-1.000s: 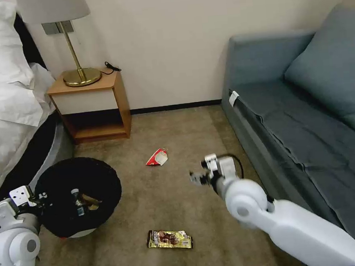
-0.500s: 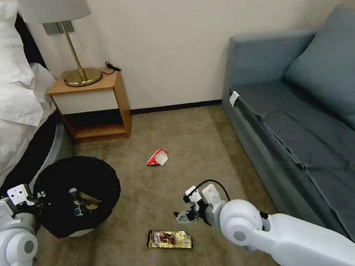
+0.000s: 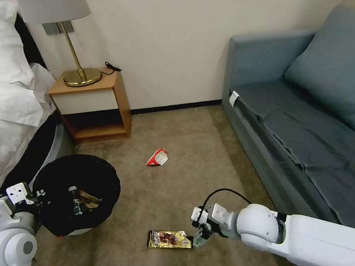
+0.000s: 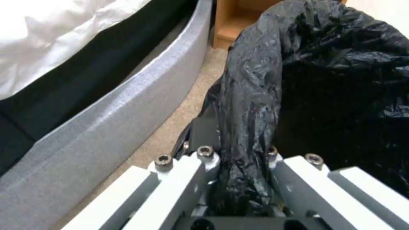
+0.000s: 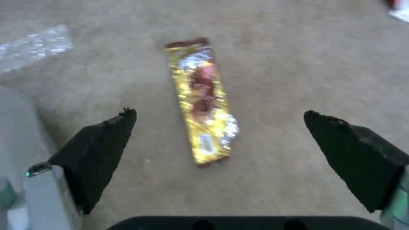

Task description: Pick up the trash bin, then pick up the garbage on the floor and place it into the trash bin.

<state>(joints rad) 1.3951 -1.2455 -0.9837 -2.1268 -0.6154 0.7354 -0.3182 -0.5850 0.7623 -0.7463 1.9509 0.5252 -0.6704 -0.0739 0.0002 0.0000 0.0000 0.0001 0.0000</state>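
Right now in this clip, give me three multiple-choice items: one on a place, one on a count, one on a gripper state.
1. Where does the gold-brown snack wrapper lie?
A. on the carpet
B. in the trash bin
C. on the sofa

2. How many pieces of garbage lie on the carpet?
A. one
B. three
C. four

3. The right gripper is:
A. shut on the wrapper
B. open above the wrapper
C. holding the bin

Key: 1 A, it lies flat on the carpet. 2 B, the wrapper, the red-and-white paper packet and a clear plastic piece. 3 B, its fingers stand apart with the wrapper between them; the left gripper holds the trash bin.
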